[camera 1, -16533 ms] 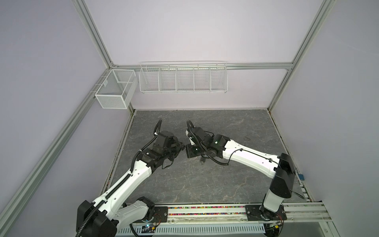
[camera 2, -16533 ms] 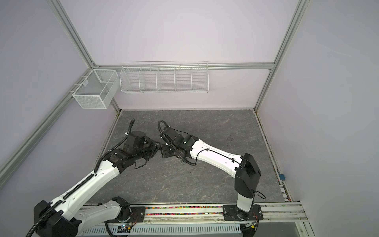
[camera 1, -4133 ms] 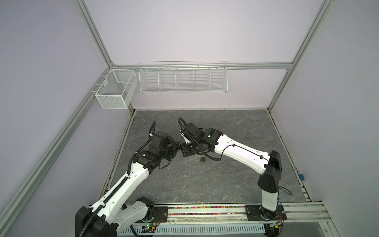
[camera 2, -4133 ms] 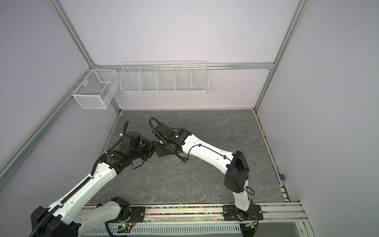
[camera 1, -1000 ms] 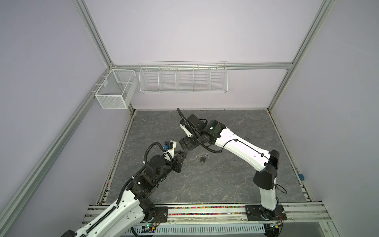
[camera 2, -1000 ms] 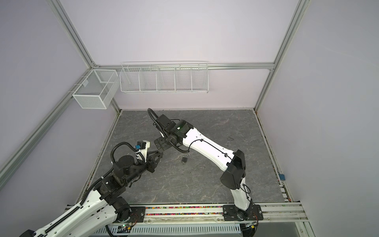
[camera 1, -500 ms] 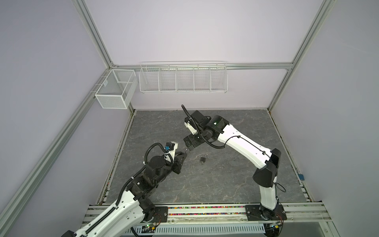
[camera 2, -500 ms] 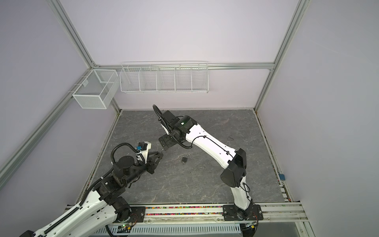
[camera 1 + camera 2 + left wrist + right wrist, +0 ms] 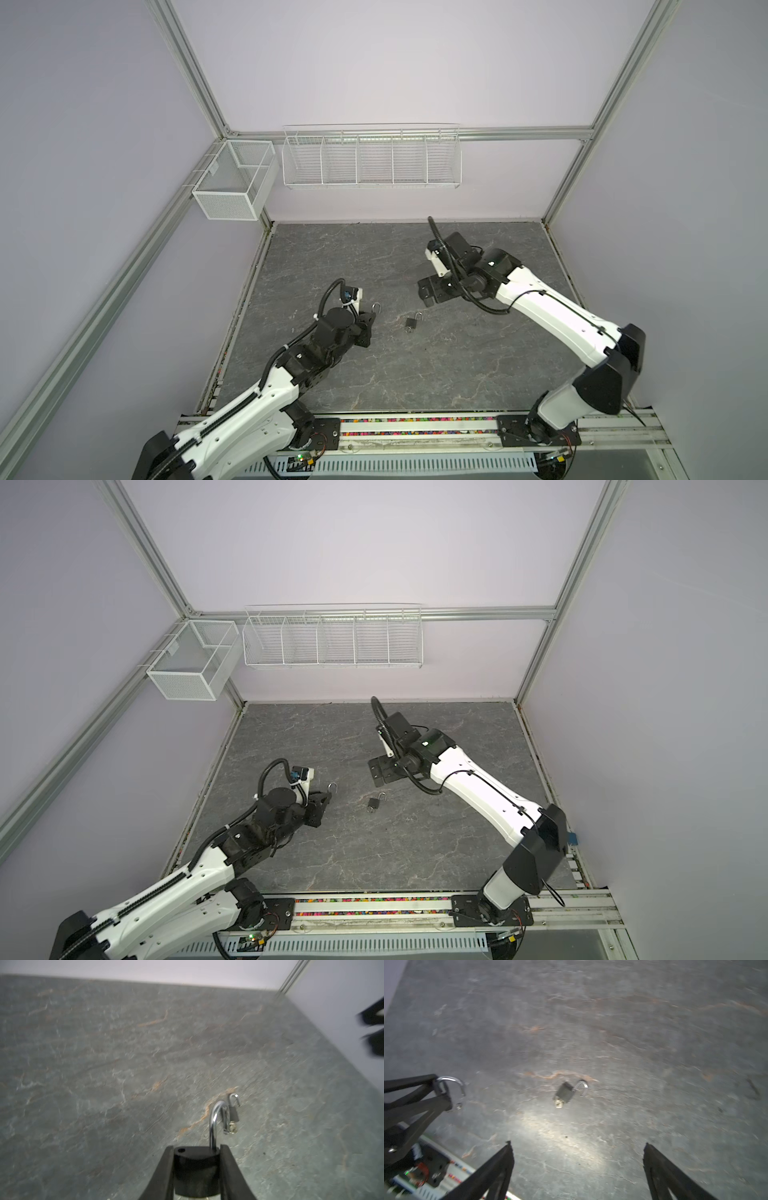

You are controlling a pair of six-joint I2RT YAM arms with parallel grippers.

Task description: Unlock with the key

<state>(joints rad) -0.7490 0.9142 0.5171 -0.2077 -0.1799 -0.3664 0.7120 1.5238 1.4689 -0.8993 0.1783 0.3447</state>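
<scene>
My left gripper [image 9: 365,328] [image 9: 196,1147] is shut on a black padlock [image 9: 196,1167], held above the table's left middle. Its silver shackle [image 9: 376,307] [image 9: 218,1120] is swung open and sticks out past the fingers. A smaller dark padlock [image 9: 411,323] [image 9: 375,802] [image 9: 565,1094] lies on the table between the arms, its shackle open too. A small brass piece [image 9: 558,1103] that looks like the key sits at its bottom end. My right gripper [image 9: 430,291] [image 9: 577,1144] hovers open and empty behind and to the right of that lock.
The grey stone-pattern table [image 9: 415,374] is walled on three sides. A white mesh box [image 9: 232,183] and a long wire rack [image 9: 370,158] hang on the back walls. The rail [image 9: 415,432] carrying both arm bases runs along the front edge.
The right gripper has swung to the right, away from the left gripper, and stays open. The left gripper and its padlock have hardly moved. The small padlock lies where it was.
</scene>
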